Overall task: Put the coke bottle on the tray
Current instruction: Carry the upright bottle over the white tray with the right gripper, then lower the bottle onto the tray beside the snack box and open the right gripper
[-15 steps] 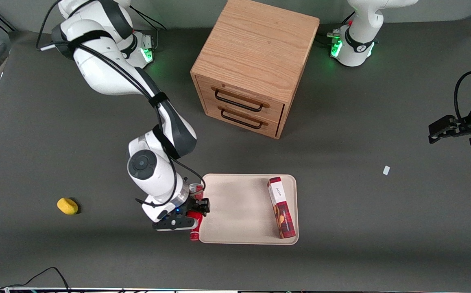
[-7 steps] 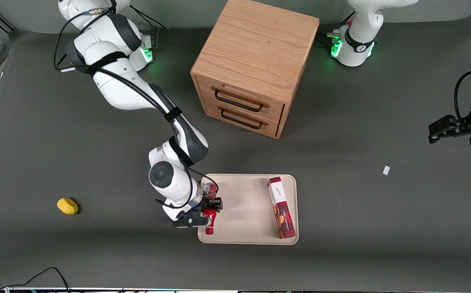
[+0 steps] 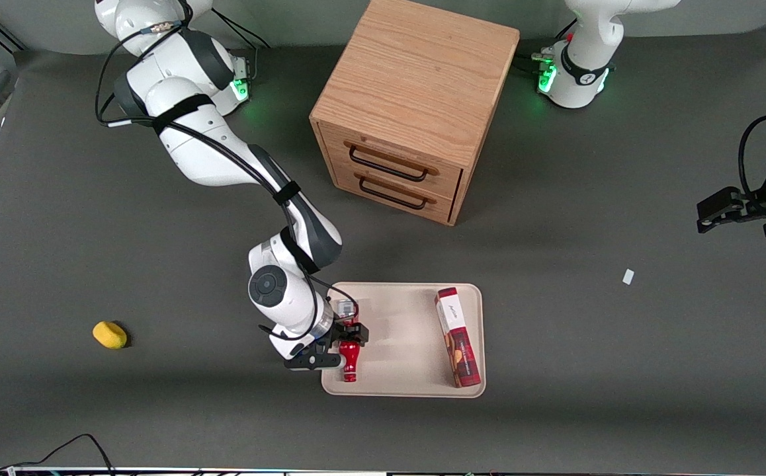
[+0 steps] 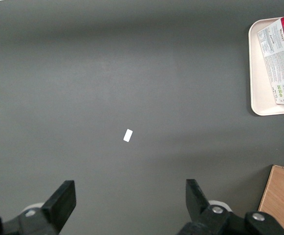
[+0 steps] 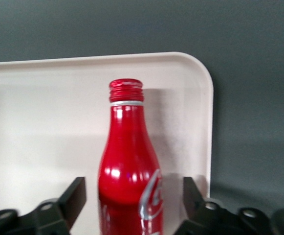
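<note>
Front view: in the lower middle of the frame the hand (image 3: 348, 338) sits over the tray (image 3: 403, 387), at the tray's end toward the working arm. The coke bottle (image 3: 349, 360) lies across the hand's span, its long axis running from the hand toward the front camera, red cap (image 3: 348, 377) nearest the camera and close to the tray's near rim. The silver base (image 3: 342, 307) shows just above the hand in the frame. I judge the bottle is over the tray floor, not the dark surface (image 3: 158, 396); whether it already rests there cannot be told here. A red-and-white box (image 3: 457, 336) lies on the tray well apart from the bottle, toward the parked arm's end, roughly parallel to it. A wooden cabinet (image 3: 416, 106) stands at upper centre, and a yellow object (image 3: 110, 334) lies at the lower left.

Left wrist view: only the tray's corner (image 4: 259, 98) and the box (image 4: 281, 68) show at the upper right; a small white scrap (image 4: 127, 135) lies mid-frame on the surface. The bottle is not in sight.

Right wrist view: the bottle (image 5: 130, 171) points straight away from the hand (image 5: 132, 205), cap (image 5: 126, 91) farthest out, lying along the tray (image 5: 44, 122) near its rounded corner and side rim. The two fingers (image 5: 71, 200) stand apart from the bottle's sides with pale tray showing in each gap, so the hand appears to be released. The move to come is likely a straight lift clear, since the bottle lies between the fingers along their axis.
</note>
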Tool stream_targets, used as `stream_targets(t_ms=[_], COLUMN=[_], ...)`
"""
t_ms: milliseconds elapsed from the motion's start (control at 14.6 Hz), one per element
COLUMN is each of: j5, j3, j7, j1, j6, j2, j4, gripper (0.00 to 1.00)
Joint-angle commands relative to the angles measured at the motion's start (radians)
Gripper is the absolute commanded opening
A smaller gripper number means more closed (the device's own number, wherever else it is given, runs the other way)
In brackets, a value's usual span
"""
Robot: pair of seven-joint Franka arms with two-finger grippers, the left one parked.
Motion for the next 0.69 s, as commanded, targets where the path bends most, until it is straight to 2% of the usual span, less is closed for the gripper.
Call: stream_targets(t_ms=[0,412,618], j5=[0.010,0.007,0.007], j3=[-0.006,-0.007,-0.015], j7=[0.016,0.011,0.002], j1=[0.009,0.002,-0.029], j6=[0.007,0.000,-0.014], j2=[0.012,-0.013,-0.147], j4=[0.034,0.031,-0.087], gripper=[1.00,1.00,1.00])
